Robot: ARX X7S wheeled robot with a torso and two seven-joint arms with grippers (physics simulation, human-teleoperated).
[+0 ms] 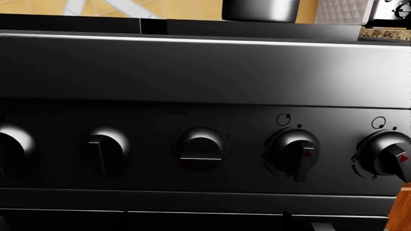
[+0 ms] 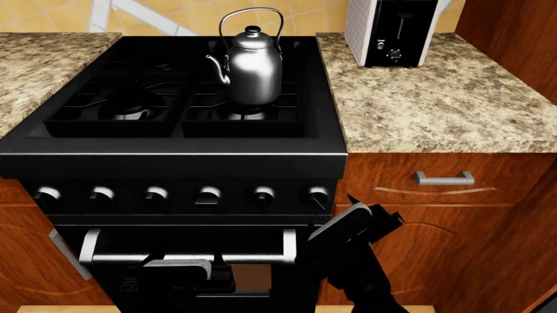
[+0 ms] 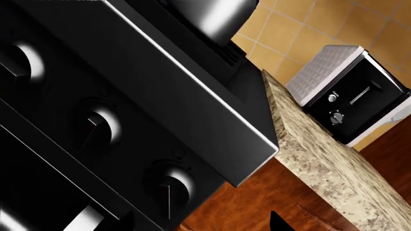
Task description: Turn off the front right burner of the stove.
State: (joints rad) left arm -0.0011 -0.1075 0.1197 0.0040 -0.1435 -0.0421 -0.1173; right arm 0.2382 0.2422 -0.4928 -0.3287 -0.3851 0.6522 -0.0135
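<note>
The black stove [image 2: 174,156] fills the middle of the head view. Its front right burner [image 2: 248,115] shows under a steel kettle [image 2: 252,65] on the right grate. Six knobs run along the front panel. The rightmost knob [image 2: 317,195] also shows in the right wrist view [image 3: 170,185] and, turned aslant with a red mark, in the left wrist view [image 1: 391,159]. My right gripper [image 2: 353,212] is open, just right of and below that knob, not touching it; its tips show in the right wrist view [image 3: 202,224]. My left gripper [image 2: 179,267] is open and empty, low before the oven door.
The silver oven-door bar handle [image 2: 187,257] runs under the knobs. A white and black toaster [image 2: 392,29] stands on the granite counter [image 2: 435,98] to the right. A wooden drawer with a metal pull [image 2: 444,177] is beside the right arm.
</note>
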